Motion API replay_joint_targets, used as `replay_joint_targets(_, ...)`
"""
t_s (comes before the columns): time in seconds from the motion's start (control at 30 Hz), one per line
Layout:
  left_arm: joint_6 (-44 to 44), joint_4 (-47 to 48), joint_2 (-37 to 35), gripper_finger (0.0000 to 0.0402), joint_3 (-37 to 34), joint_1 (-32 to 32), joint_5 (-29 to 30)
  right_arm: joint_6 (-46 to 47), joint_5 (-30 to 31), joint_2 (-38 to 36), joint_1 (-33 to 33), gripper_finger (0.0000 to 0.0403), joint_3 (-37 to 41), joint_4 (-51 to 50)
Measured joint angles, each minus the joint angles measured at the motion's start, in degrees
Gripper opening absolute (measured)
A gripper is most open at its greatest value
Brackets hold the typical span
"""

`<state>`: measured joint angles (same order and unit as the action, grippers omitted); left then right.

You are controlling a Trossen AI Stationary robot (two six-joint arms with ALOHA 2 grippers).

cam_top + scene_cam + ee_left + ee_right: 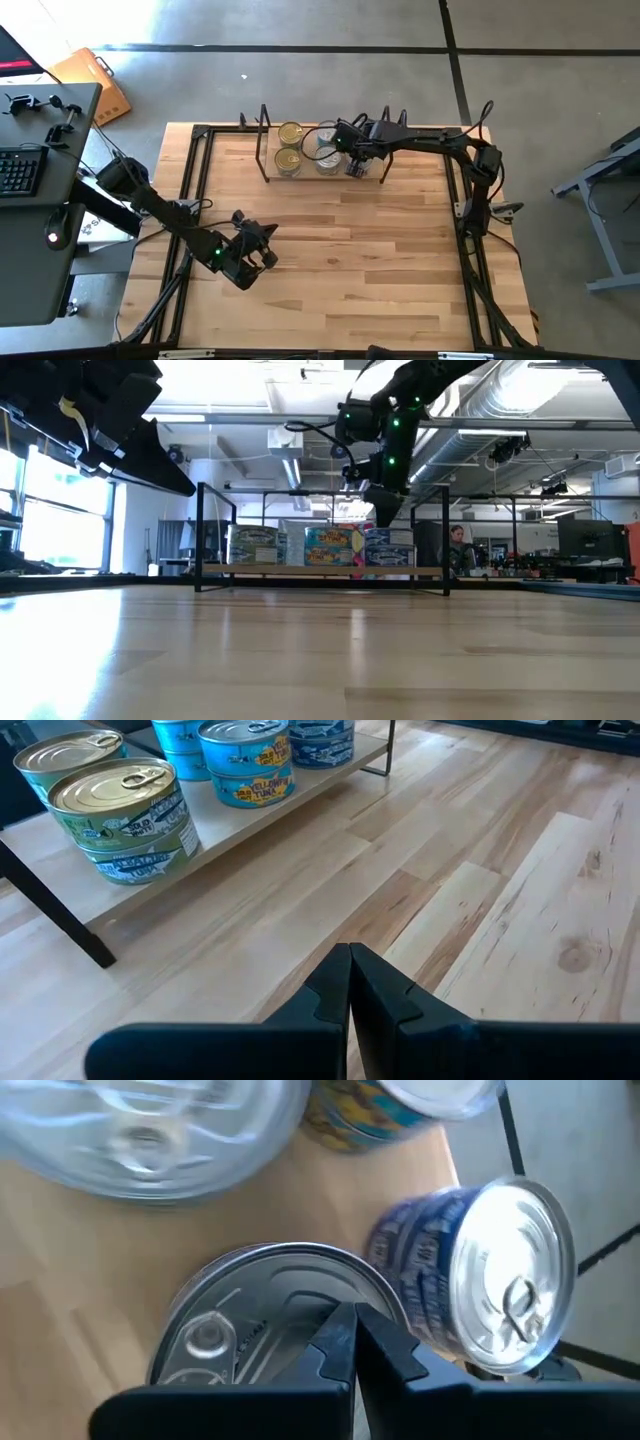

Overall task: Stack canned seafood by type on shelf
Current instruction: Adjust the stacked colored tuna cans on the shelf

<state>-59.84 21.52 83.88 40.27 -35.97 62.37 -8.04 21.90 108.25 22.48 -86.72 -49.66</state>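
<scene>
The canned seafood [305,150] stood in short stacks on the shelf [266,176], near the table's [400,260] far edge, grouped by label so that like sat on like: gold-topped tins toward the shelf's left end, silver-topped ones to their right. Each tin stood upright, lid up, its short axis vertical, a pose that lets another rest flat on top. The right gripper [356,168] hung over the silver tins at the shelf's right end, jaws pressed together and holding nothing, its tips just above a lid. The left gripper [268,256], likewise shut and empty, waited over bare wood toward the table's near-left corner, well apart from the shelf.
</scene>
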Motion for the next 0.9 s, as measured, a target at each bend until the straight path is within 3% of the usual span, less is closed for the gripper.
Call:
replay_joint_targets(0.2, 0.0, -0.2, 0.0, 0.0000, 0.0, 0.0, -0.1, 0.1, -0.2, -2.4, -2.4, 0.0000, -1.9, -0.4)
replay_joint_targets(0.47, 0.1, -0.3, 0.0, 0.0000, 0.0, -0.1, -0.1, 0.9, -12.0, -4.4, -5.7, 0.0000, -2.0, -6.4)
replay_joint_targets(0.9, 0.4, -0.5, 0.0, 0.0000, 0.0, -0.1, 0.0, 3.9, -6.0, -4.7, -1.7, 0.0000, 3.2, -9.5)
